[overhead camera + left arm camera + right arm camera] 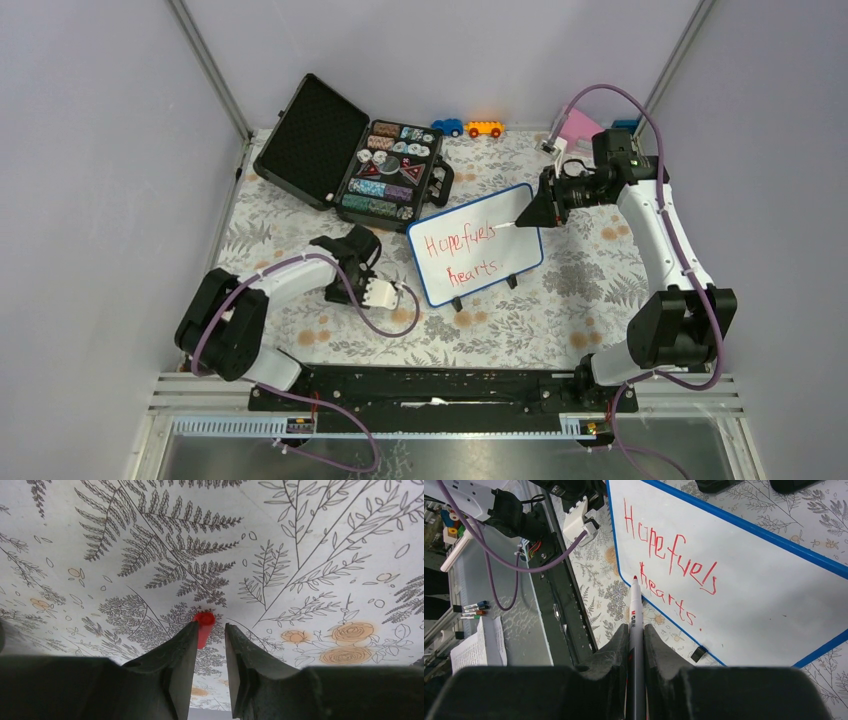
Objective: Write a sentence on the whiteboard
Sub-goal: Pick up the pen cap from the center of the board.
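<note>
Whiteboard point(475, 244) sits mid-desk: flat glossy white rect, rounded corners, thin blue frame, two small black feet on its near edge. It's skewed, w/ the right end farther back. Sentence point(460, 245) is in red marker, two lines, thin uneven strokes: "Hope fuels" over "hearts." It fills the left and mid part of the board, and the right part is bare white. Right claw point(636, 630) is clamped on a marker point(636, 605), which has a smooth white barrel and a red tip sticking out past the matte black fingers. In the top view the tip is over the board's upper right, by the end of line 1. Can't tell if it touches. Left claw point(210, 627) is low over the desk point(580, 290), jaws slightly apart w/ cloth showing through the gap. A red cap point(203, 625), a short plastic cylinder, sits at the left finger's tip w/ a gap to the other finger, so it isn't pinched. The desk cover is a pale cloth w/ grey fern print and orange flowers. Black hard case point(345, 160) lies open behind-left of the board, w/ a foam-lined lid and rows of round chips. Its near corner is close to the board's top-left edge. Blue car point(448, 127) and orange car point(484, 128) sit at the back edge, well apart from the board. There's open cloth in front of and right of the board. The left side is tighter, w/ the left arm just beside the frame.
</note>
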